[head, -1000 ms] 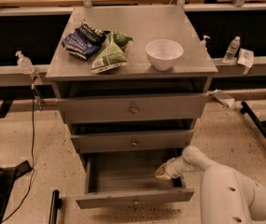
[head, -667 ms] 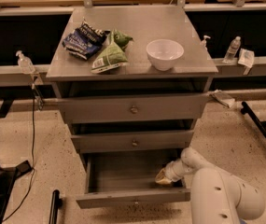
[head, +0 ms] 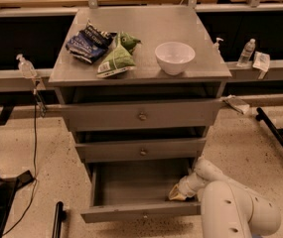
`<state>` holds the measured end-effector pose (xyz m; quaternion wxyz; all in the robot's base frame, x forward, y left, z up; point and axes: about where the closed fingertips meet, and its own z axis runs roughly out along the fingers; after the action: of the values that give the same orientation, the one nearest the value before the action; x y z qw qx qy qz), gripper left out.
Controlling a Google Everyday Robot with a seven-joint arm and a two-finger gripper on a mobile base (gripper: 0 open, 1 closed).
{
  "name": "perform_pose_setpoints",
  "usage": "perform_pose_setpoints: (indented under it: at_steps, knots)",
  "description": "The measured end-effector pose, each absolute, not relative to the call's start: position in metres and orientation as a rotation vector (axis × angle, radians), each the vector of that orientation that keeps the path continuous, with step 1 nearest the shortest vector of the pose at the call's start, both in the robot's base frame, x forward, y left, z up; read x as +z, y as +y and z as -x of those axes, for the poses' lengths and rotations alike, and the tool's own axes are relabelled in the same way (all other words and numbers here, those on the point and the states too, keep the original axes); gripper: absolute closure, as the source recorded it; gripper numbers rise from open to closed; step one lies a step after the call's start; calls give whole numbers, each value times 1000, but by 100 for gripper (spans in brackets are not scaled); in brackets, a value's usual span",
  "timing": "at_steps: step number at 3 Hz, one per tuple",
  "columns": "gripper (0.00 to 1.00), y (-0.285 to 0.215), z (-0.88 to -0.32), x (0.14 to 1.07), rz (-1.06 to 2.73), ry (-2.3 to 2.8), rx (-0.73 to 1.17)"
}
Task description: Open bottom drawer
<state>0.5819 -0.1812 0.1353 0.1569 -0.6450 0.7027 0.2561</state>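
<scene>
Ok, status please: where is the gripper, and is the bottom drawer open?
Gripper inside bottom drawer, at its right front corner. Drawer pulled well out. Nothing seen blocking its path.

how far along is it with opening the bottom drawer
Done, by the look of it: the grey metal bottom drawer stands pulled well out, its inside on show. In hand: the claw sits inside the drawer, at its right front corner. Left: probably only lifting the white robot arm clear, unless the drawer should come out further.
</scene>
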Motion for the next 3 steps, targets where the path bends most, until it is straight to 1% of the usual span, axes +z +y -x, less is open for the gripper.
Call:
perform_pose_setpoints:
  at_steps: [3]
  knots:
    - [100, -184, -571, 138, 1869, 2017, 739]
